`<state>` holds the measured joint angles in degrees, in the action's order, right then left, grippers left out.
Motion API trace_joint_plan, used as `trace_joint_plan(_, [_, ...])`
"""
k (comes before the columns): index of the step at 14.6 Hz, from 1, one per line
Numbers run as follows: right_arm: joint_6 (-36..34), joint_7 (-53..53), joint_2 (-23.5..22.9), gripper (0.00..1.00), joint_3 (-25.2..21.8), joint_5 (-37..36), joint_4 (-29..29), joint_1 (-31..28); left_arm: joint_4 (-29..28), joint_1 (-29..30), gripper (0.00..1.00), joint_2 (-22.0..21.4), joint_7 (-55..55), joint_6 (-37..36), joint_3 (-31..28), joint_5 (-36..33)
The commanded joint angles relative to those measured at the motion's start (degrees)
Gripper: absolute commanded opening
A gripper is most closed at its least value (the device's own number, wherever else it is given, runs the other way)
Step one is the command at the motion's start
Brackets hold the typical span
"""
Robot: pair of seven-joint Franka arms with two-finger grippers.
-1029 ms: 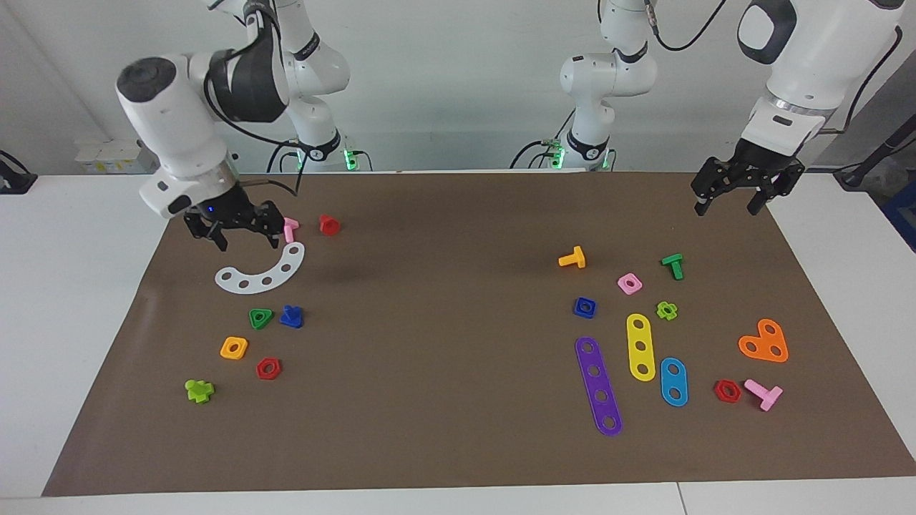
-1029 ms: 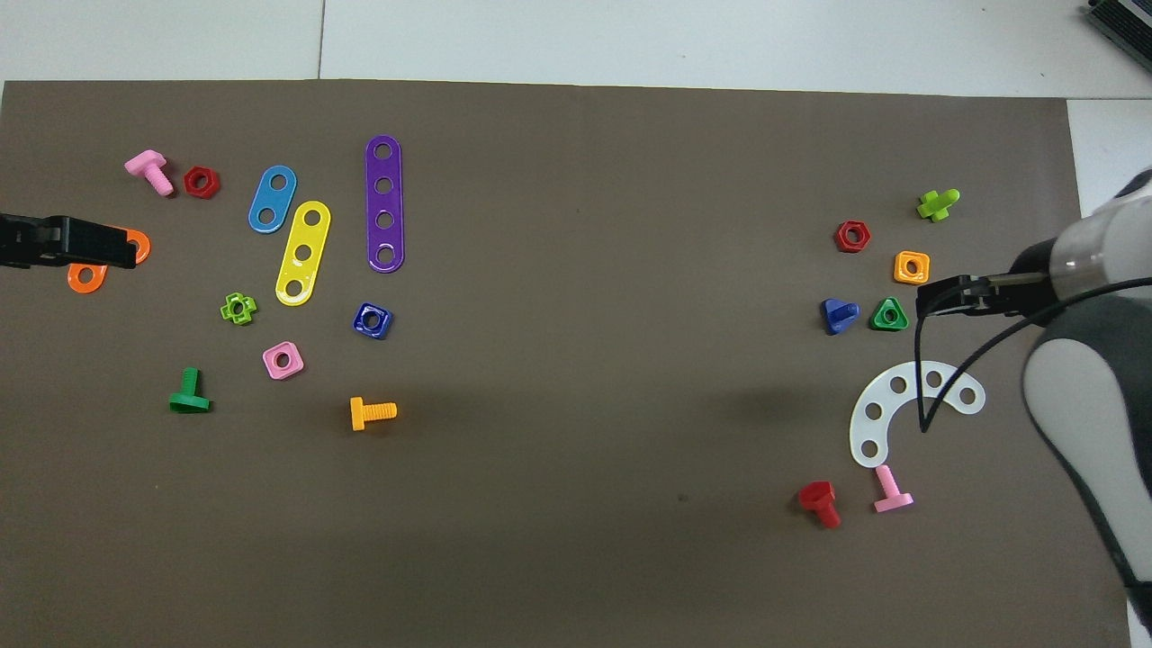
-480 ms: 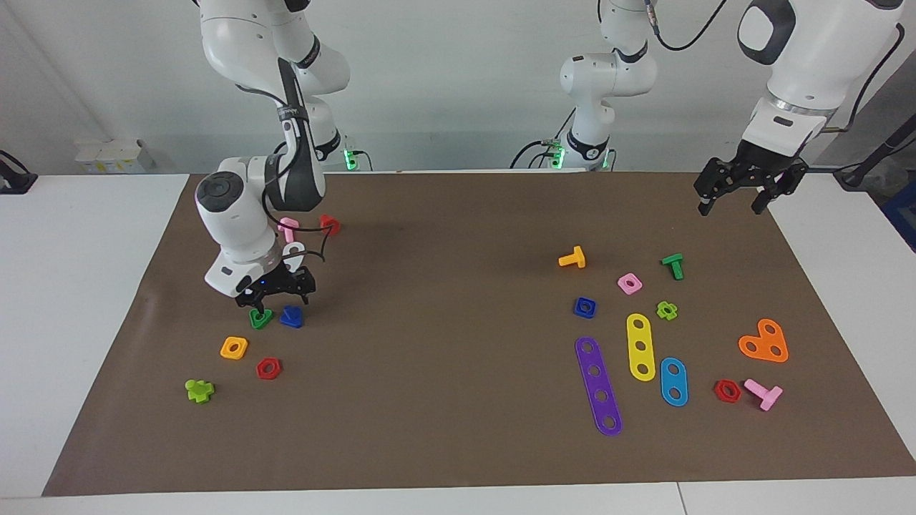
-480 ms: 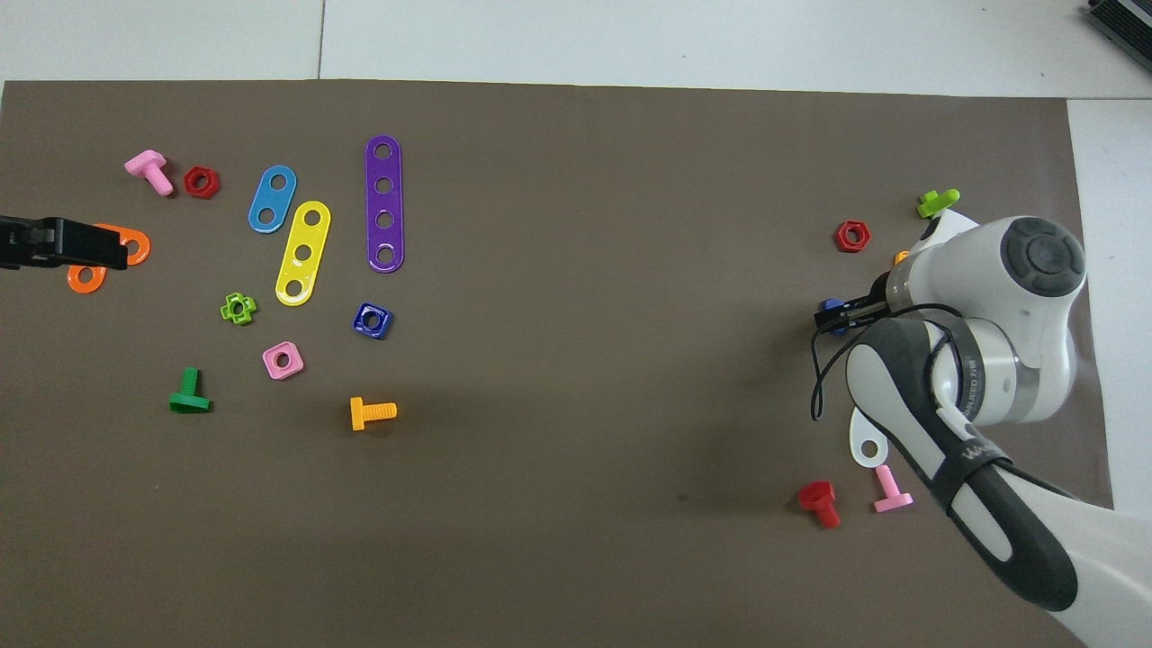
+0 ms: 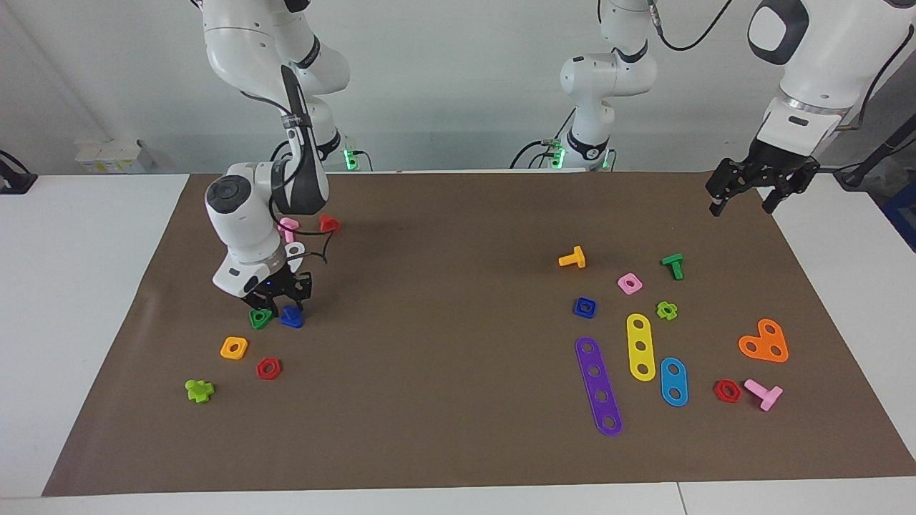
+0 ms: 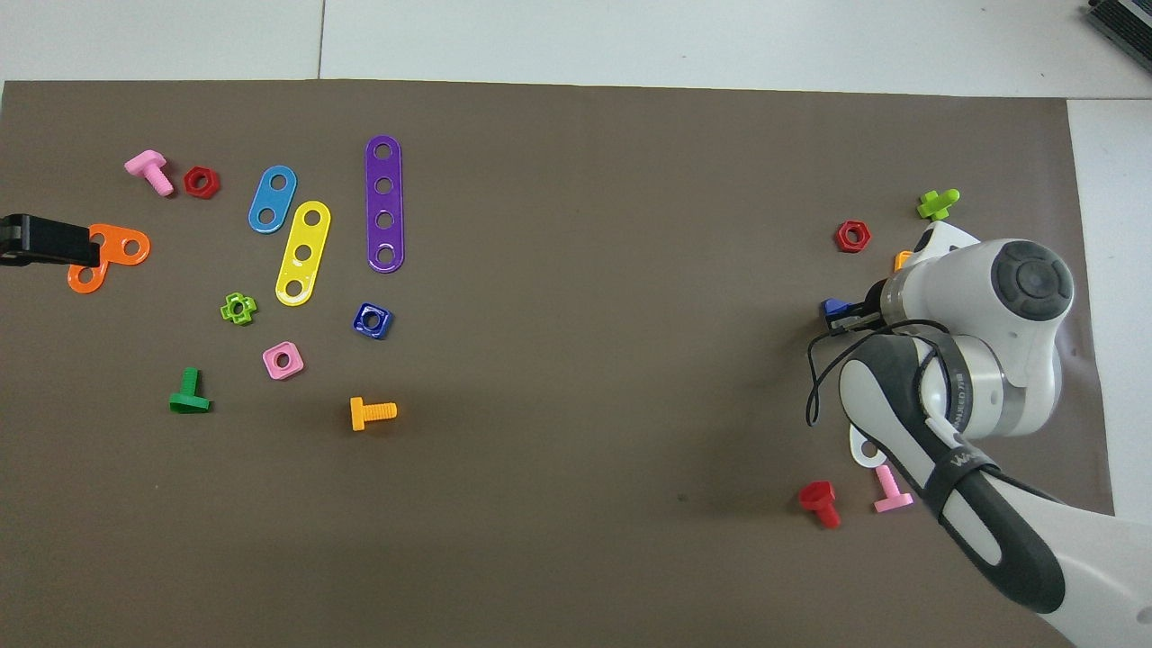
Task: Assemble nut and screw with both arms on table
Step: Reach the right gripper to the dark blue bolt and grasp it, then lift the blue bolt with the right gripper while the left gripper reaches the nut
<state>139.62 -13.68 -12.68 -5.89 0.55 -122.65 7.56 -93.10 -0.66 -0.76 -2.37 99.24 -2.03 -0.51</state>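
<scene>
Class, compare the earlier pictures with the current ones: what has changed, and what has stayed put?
The right gripper moved from over the white curved plate down onto the blue screw, its fingers closing around it. The left gripper drifted slightly, open. The blue nut and other parts stayed put.

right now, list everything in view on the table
screw: 1, dark blue, right arm's end
nut: 1, dark blue, left arm's end
other nuts: 6, mixed colours, both ends
other bolts: 6, mixed colours, both ends
strips: 3, purple, yellow, blue, left arm's end
curved strip: 1, white, under right arm
heart plate: 1, orange, left arm's end
mat: 1, brown, on table
left end effector: 1, black, open, raised
right end effector: 1, black, down at screw
</scene>
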Motion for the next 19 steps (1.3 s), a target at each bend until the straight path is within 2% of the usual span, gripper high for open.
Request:
trace_joint_plan(1, [1.5,-1.8,0.5,0.36,-0.4,1.0,-1.3,0.1,-1.0,0.8,1.0,-0.9,0.1,0.5,0.6,-1.0])
trace_joint_plan(2, [1.5,-1.8,0.5,0.35,-0.4,1.0,-1.3,0.1,-1.0,0.8,1.0,-0.9,0.1,0.3,0.7,-1.0])
trace_joint_plan(3, [1.5,-1.8,0.6,0.3,-0.4,1.0,-1.3,0.1,-1.0,0.7,1.0,-1.0,0.6,0.2,0.7,-1.0])
trace_joint_plan(4, [1.5,-1.8,0.6,0.13,-0.4,1.0,-1.4,0.1,-1.0,0.5,1.0,-1.0,0.7,0.1,0.6,-1.0])
trace_joint_plan(5, [1.5,-1.4,0.6,0.0,-0.4,1.0,-1.5,0.0,-1.0,0.6,1.0,-1.0,0.9,0.2,0.7,-1.0])
trace_joint_plan(9, [0.0,-0.4,0.9,0.0,-0.4,1.0,0.1,0.1,-2.2,0.2,1.0,-1.7,0.3,0.1,0.7,-0.9])
trace_joint_plan(11, [-4.8,2.8,2.2,0.0,-0.3,1.0,3.6,0.6,-3.8,0.0,1.0,-2.5,-1.5,0.2,0.8,-0.9])
trace_joint_plan(13, [-14.7,9.3,2.0,0.0,-0.3,0.9,12.2,4.0,-4.4,-0.1,1.0,-2.8,-4.3,-0.1,0.8,-0.9])
trace_joint_plan(15, [-23.0,18.4,-0.9,0.0,-0.3,0.6,23.0,9.1,-5.1,-0.2,0.98,-3.0,-4.1,-0.4,1.1,-0.9])
trace_joint_plan(16, [-24.1,22.4,-2.2,0.0,-0.3,0.7,26.6,11.1,-5.2,-0.3,0.94,-2.9,-4.0,-0.7,1.3,-0.9])
trace_joint_plan(19, [-23.1,33.4,-7.2,0.0,-0.2,1.1,32.6,18.7,-5.6,-2.5,0.91,-1.8,-3.7,-1.0,1.4,-0.9])
